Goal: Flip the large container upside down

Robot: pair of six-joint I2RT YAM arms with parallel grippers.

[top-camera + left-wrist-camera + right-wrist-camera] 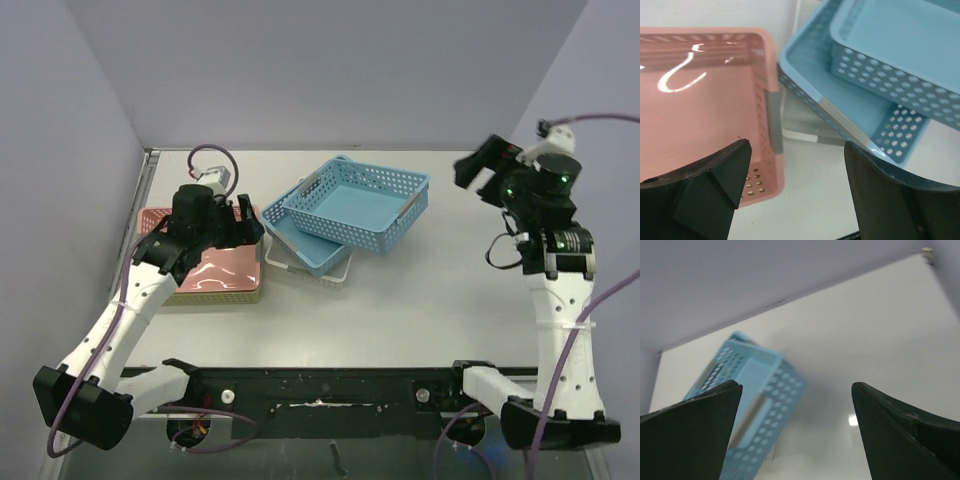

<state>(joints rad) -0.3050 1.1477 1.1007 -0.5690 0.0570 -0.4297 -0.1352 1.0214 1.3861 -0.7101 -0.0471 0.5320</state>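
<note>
- Large container (pixel 355 205): taken to be the upper blue perforated basket, right way up at the far middle of the table (pixel 420 290). It rests tilted on a second blue basket (pixel 300 245). Which of the two is larger cannot be told for certain.
- A white basket (pixel 338 274) shows under the blue pair.
- Pink basket (pixel 215 270): just left of the blue stack, open side up.
- Left gripper (pixel 243 218): over the pink basket's right end, beside the blue stack. Jaws spread wide, holding and touching nothing.
- Right gripper (pixel 480 170): raised at the table's right side, well apart from the baskets. Jaws fully spread and empty.
</note>
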